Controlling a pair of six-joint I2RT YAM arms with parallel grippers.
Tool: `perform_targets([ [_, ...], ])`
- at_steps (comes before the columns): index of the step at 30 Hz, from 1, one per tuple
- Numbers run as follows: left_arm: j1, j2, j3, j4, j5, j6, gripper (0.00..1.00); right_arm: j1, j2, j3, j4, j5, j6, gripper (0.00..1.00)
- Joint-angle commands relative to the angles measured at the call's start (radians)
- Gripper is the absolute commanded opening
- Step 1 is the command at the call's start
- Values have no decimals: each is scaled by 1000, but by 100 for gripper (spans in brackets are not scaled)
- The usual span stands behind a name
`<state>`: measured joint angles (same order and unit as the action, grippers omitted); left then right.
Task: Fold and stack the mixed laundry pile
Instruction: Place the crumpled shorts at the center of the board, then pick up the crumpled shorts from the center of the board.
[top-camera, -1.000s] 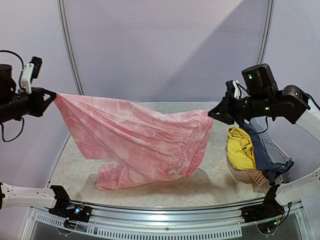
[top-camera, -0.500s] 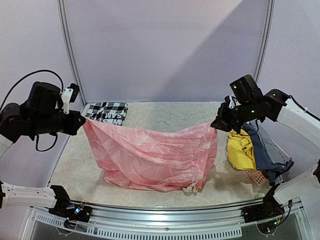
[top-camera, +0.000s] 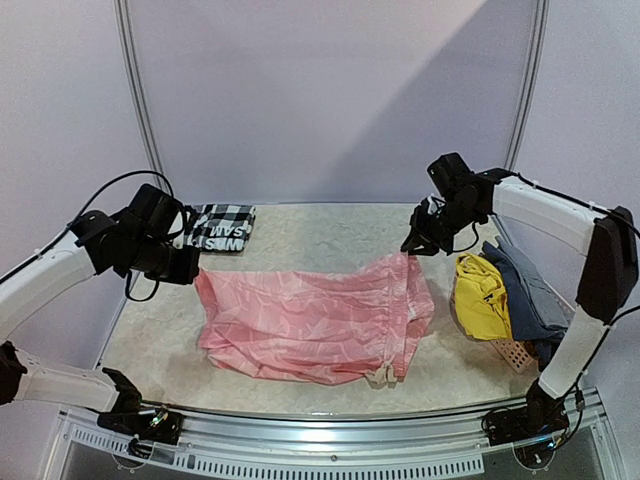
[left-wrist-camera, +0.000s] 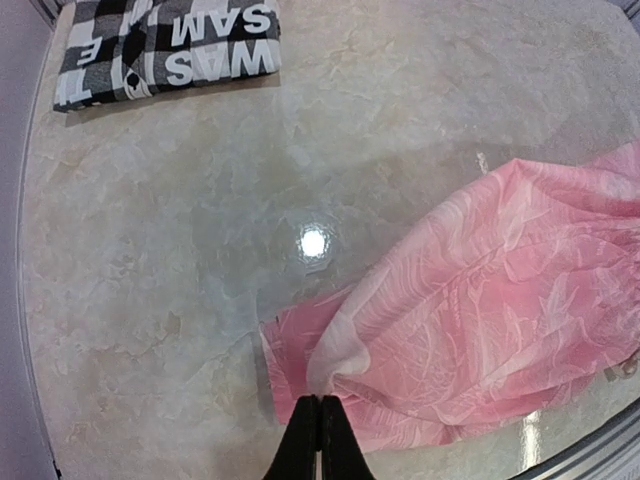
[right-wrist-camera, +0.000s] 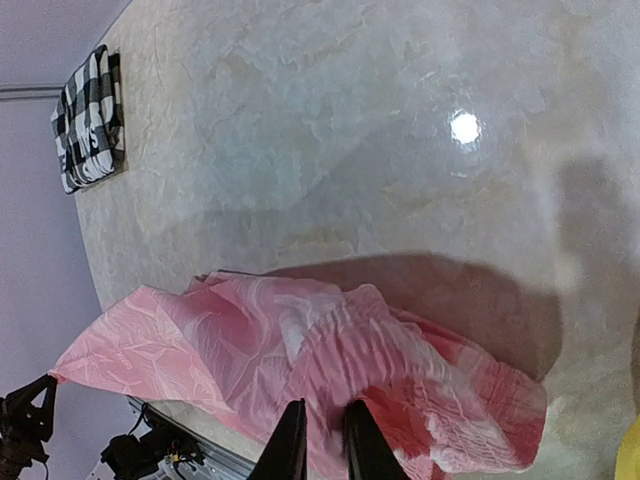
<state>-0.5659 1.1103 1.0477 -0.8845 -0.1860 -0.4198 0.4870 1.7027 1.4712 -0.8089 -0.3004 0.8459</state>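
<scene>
The pink garment (top-camera: 310, 325) hangs over the middle of the table, its lower part resting on it, slightly crumpled. My left gripper (top-camera: 190, 270) is shut on its left corner, low over the table; in the left wrist view the jaws (left-wrist-camera: 320, 405) pinch a fold of the pink cloth (left-wrist-camera: 500, 300). My right gripper (top-camera: 412, 245) is opening and letting go of the garment's gathered upper right edge; in the right wrist view the pink cloth (right-wrist-camera: 300, 350) fills the narrow gap of the gripper (right-wrist-camera: 322, 425). The black-and-white checked shirt (top-camera: 220, 227) lies folded at the back left. The yellow garment (top-camera: 480, 295) and the blue-grey one (top-camera: 530, 290) are heaped at the right.
A salmon perforated basket (top-camera: 515, 352) sits under the yellow and blue-grey clothes at the right edge. The marble tabletop (top-camera: 320, 225) shows bare behind the pink garment. A metal rail (top-camera: 330, 450) runs along the near edge.
Both grippers came down and inward. The pink garment, stretched in the air a second ago, now rests its lower part on the table, its upper edge still raised, the right gripper letting go.
</scene>
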Motion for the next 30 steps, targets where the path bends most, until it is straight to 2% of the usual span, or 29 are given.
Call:
perform_targets([
  [1,58,46,-17,55,85,17,0,-35,121,86,34,-97,-101,22],
  [6,89,98,-29,68,121,23,0,-38,222,153,5,-173,-214,40],
  [10,100,110,-40,79,135,25,0,-38,225,145,-35,-167,-299,49],
  [16,109,119,-46,84,145,33,0,-39,170,52,-33,-193,-360,49],
  [22,110,111,-49,87,149,30,0,-37,90,-95,39,-196,-327,47],
  [30,110,99,-54,83,149,31,0,-37,99,-151,92,-204,-299,44],
])
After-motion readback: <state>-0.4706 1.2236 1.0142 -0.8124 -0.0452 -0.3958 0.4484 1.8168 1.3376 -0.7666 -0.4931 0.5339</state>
